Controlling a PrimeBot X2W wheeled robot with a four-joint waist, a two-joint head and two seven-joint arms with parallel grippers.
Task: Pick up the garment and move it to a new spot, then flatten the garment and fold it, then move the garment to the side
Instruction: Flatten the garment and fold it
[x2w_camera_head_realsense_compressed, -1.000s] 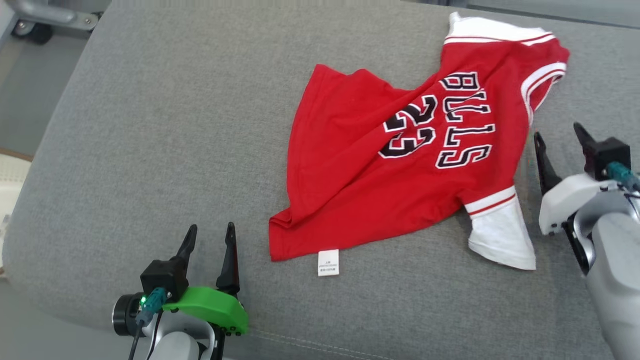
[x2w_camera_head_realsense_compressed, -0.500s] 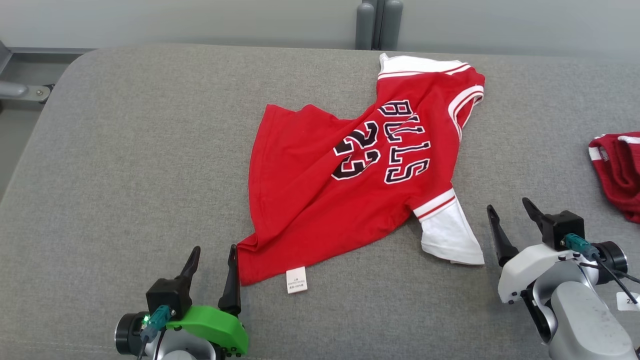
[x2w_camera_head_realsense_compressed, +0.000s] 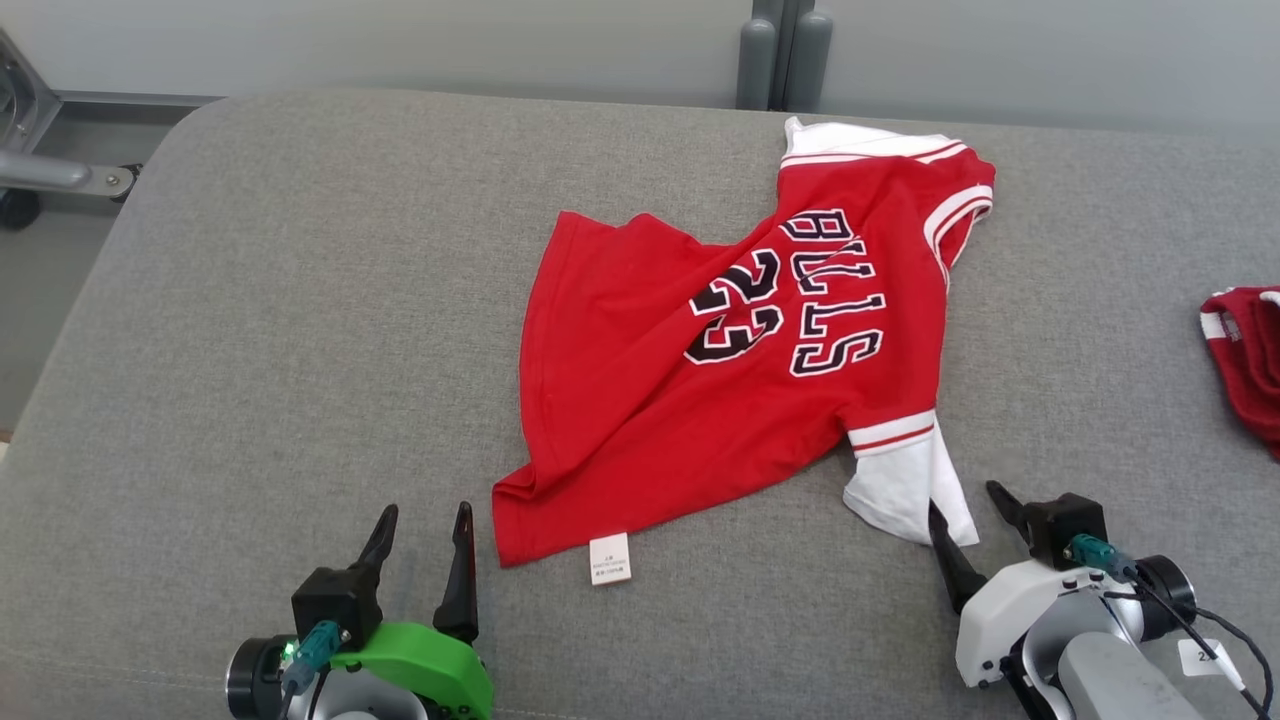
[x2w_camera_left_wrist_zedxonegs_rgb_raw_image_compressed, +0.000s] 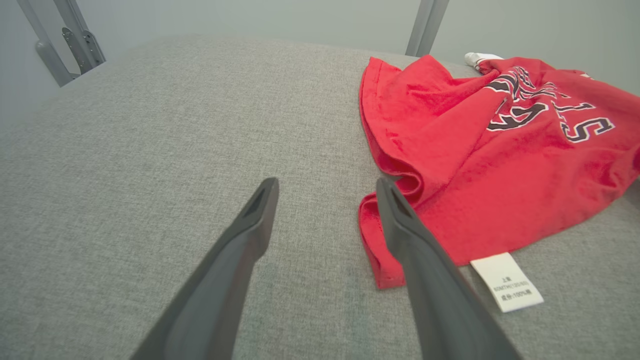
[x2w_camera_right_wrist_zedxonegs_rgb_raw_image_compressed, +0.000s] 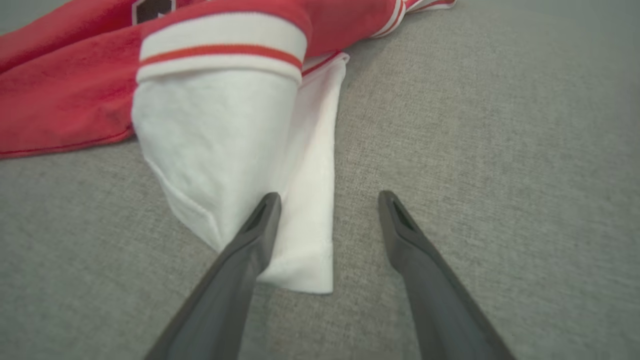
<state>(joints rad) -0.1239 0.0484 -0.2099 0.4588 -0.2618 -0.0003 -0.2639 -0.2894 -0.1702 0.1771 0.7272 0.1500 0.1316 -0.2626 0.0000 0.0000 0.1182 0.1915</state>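
Ahead of my right gripper (x2w_camera_head_realsense_compressed: 964, 500) and off to its right, a second red cloth (x2w_camera_head_realsense_compressed: 1245, 360) is cut off by the frame edge, and I cannot identify it. That gripper's left finger overlaps the white sleeve (x2w_camera_head_realsense_compressed: 905, 490) of the garment (x2w_camera_head_realsense_compressed: 720, 380), but contact cannot be confirmed. Its jaws stand apart, holding nothing. My left gripper (x2w_camera_head_realsense_compressed: 425, 510) is likewise spread and empty, with the hem corner just beside its right finger and the white label (x2w_camera_head_realsense_compressed: 609, 558) further right. The garment lies rumpled on the grey cushion (x2w_camera_head_realsense_compressed: 300, 350), long axis diagonal: hem near my left gripper, collar end far ahead of the right one, lettering sideways.
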